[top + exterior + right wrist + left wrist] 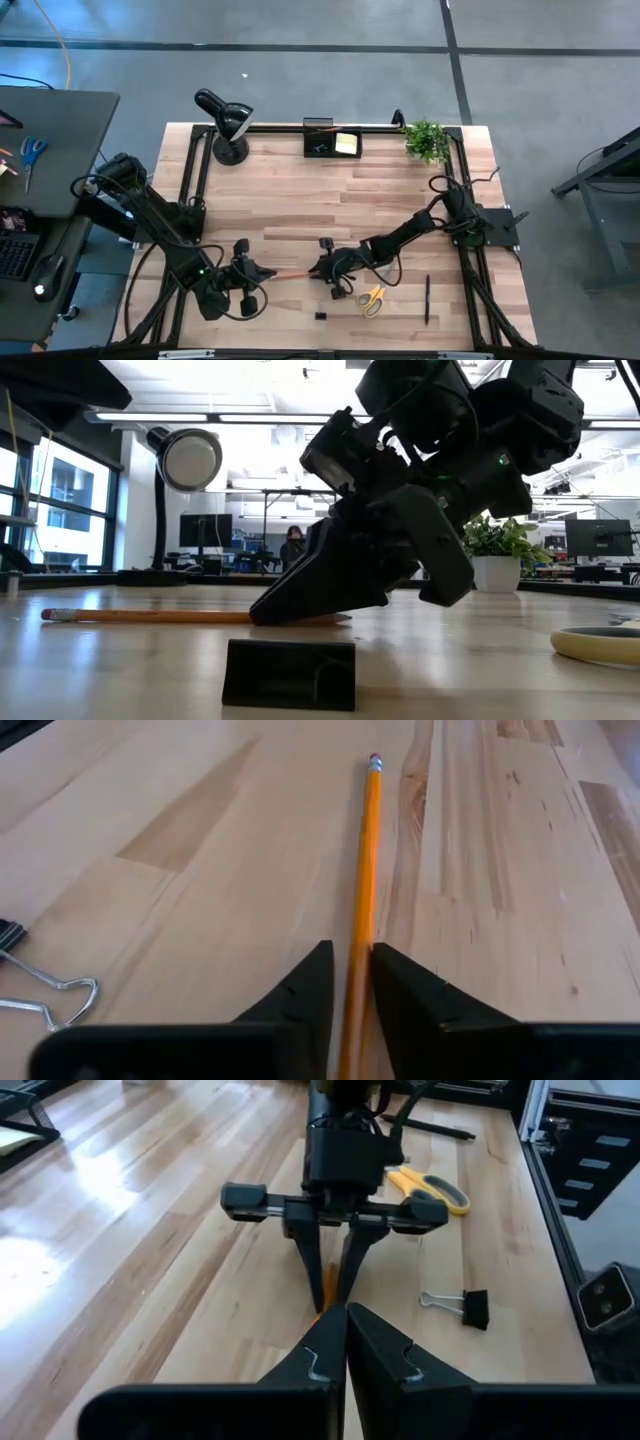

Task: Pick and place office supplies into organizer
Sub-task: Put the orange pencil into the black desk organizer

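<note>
Wooden table (pixel 300 190), right gripper (pixel 318 268) low, fingers pinching orange pencil (pixel 362 890), left gripper (pixel 262 272) closed opposite

The pencil's (pixel 362 900) sharp end sticks out past the right gripper's (pixel 350 982) jaws. The binder clip (pixel 30 982) is cut off at the edge. Beside the pencil, only part of the yellow scissors (pixel 600 645) shows. The things inside the organizer (pixel 332 140) are too small to tell.

Desk lamp (pixel 225 120), potted plant (pixel 427 140) at table's (pixel 290 200) far edge.
</note>
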`<act>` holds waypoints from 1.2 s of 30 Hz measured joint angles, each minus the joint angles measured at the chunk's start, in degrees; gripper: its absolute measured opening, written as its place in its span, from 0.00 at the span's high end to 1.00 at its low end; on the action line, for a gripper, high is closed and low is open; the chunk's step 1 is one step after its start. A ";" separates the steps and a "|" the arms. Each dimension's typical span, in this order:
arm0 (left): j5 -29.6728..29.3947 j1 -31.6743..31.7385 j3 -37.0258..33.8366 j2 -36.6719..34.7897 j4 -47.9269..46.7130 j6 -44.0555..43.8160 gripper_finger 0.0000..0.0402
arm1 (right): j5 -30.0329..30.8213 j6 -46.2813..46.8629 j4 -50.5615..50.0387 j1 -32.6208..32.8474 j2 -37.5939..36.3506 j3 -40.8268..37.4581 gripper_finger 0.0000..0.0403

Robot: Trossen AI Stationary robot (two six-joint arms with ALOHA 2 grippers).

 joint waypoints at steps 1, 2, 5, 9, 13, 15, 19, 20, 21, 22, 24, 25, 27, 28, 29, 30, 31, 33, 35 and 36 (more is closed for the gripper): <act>-0.25 0.00 0.00 0.06 0.03 -0.11 1.00 | 0.00 -0.15 0.03 0.02 0.00 0.00 0.87; -0.59 0.01 0.00 0.31 0.32 -0.16 1.00 | 0.02 -0.27 0.14 0.02 0.00 -0.07 0.90; -1.71 0.05 0.00 1.16 2.22 -0.15 1.00 | 0.16 -0.53 0.09 0.00 0.07 -0.13 0.97; -1.58 0.47 -0.02 2.12 4.05 1.26 0.99 | 1.55 0.21 1.10 0.01 0.19 -0.23 0.96; -2.11 0.16 -0.04 0.95 3.91 2.91 1.00 | 3.66 0.31 2.15 0.20 -0.56 -0.39 0.98; -3.12 -0.39 0.20 -0.57 4.09 4.03 1.00 | 4.95 -0.04 0.37 0.18 -1.93 -0.54 0.98; -3.73 -1.21 0.90 -3.28 3.96 7.31 1.00 | 8.77 -0.32 -2.92 0.15 -6.26 -0.63 0.98; -4.43 -1.24 1.32 -3.85 4.22 8.04 1.00 | 9.48 -0.47 -3.59 0.13 -7.55 -0.50 0.98; -5.10 -1.25 1.62 -4.21 4.37 8.85 1.00 | 9.85 -0.50 -4.77 0.13 -8.89 -0.44 0.98; -5.63 -1.40 1.83 -4.43 4.28 9.47 1.00 | 10.18 -0.56 -6.69 0.15 -10.28 -0.47 0.99; -6.16 -1.46 2.11 -4.55 4.11 10.61 0.99 | 11.10 -0.72 -9.11 0.19 -13.04 -0.48 0.99; -6.18 -1.44 2.30 -4.59 4.15 10.90 0.99 | 12.07 -0.72 -10.76 0.20 -14.67 -0.48 0.99; -6.24 -1.44 2.43 -4.70 4.15 11.06 0.99 | 14.66 -0.71 -14.05 0.24 -17.80 -0.44 0.98; -6.24 -1.44 2.43 -4.66 4.11 11.06 0.99 | 16.17 -0.57 -15.95 0.24 -19.17 -0.61 0.98; -6.38 -1.46 2.43 -4.66 4.09 11.07 0.99 | 17.17 -0.14 -16.38 0.24 -20.53 -1.57 0.98; -6.74 -1.46 2.43 -4.66 4.09 11.06 0.99 | 17.72 0.55 -16.51 0.24 -22.08 -3.02 0.99; -6.85 -1.46 2.43 -4.66 4.08 11.06 0.99 | 18.03 1.52 -16.24 0.24 -23.71 -4.78 0.99; -7.96 -1.49 2.43 -4.66 3.93 11.06 0.99 | 19.34 4.07 -12.68 0.24 -27.19 -9.42 0.99; -10.79 -1.49 2.43 -4.66 3.98 10.64 0.99 | 20.37 5.51 -5.59 0.26 -30.94 -15.69 0.98; -12.14 -1.49 2.43 -4.55 4.02 10.50 0.99 | 20.37 5.77 -0.58 0.26 -32.81 -19.28 0.98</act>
